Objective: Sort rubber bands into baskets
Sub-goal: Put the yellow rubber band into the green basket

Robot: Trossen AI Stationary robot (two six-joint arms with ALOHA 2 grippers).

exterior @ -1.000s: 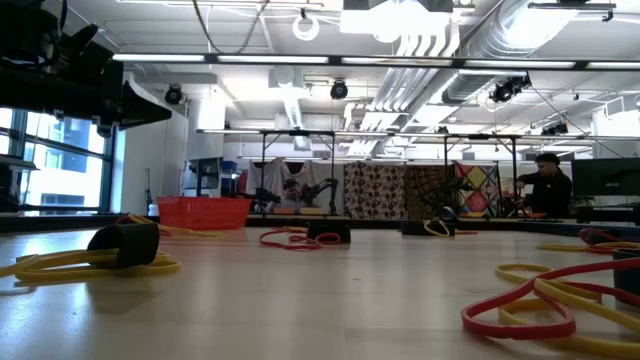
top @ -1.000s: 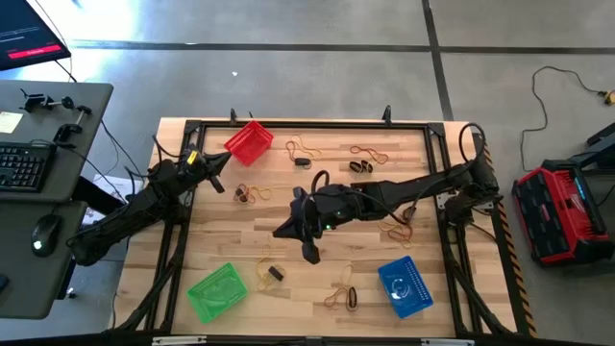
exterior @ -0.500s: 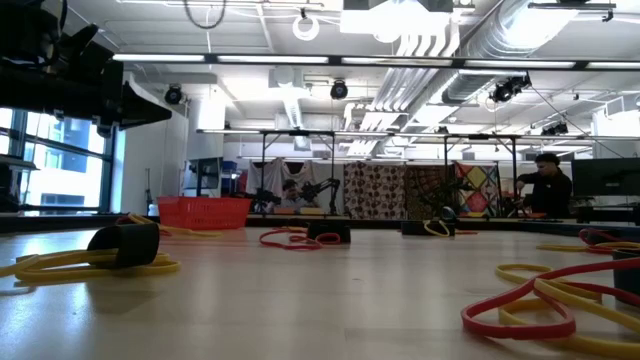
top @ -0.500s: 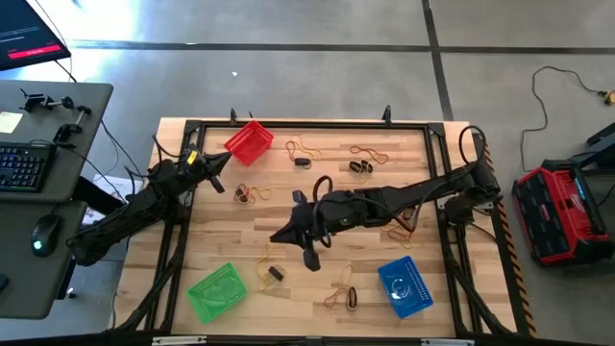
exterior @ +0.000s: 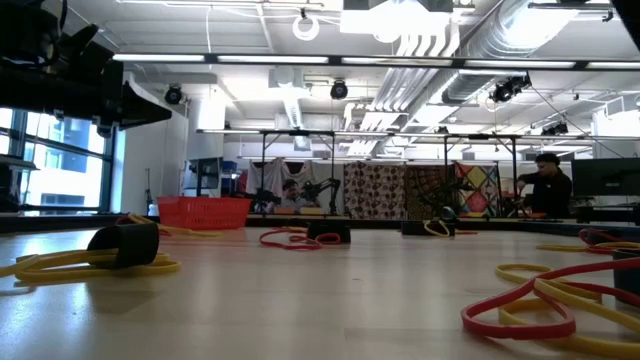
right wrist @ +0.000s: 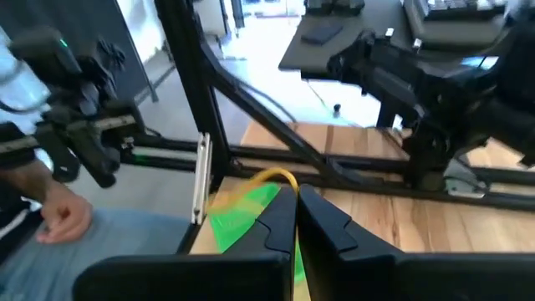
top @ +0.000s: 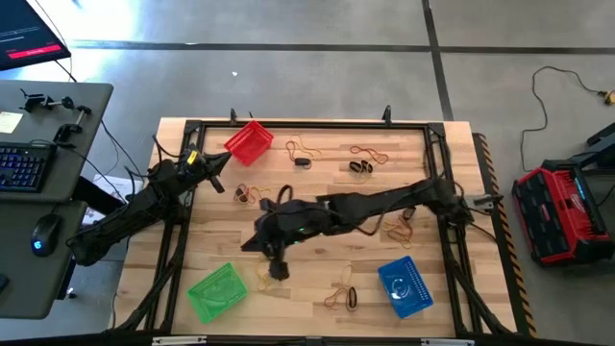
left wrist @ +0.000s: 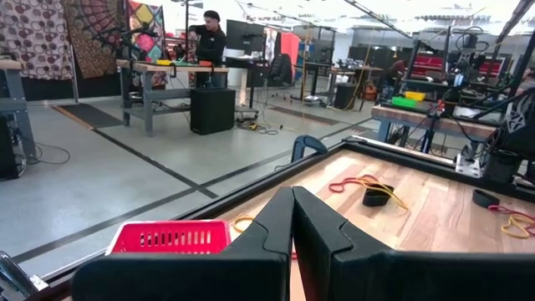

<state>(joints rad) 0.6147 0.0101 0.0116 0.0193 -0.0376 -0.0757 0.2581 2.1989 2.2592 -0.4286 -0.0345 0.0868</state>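
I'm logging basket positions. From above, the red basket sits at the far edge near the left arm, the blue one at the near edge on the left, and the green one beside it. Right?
Not quite. In the high view the blue basket sits at the near edge on the right; the green basket is the one on the left. The red basket is placed as you say.

The high view looks straight down over the whole wooden surface (top: pixel 317 192). The low view sits at surface height, facing level across it toward the red basket (exterior: pixel 203 211), which the left wrist view (left wrist: pixel 170 237) shares at close range, toward 7 o'clock.
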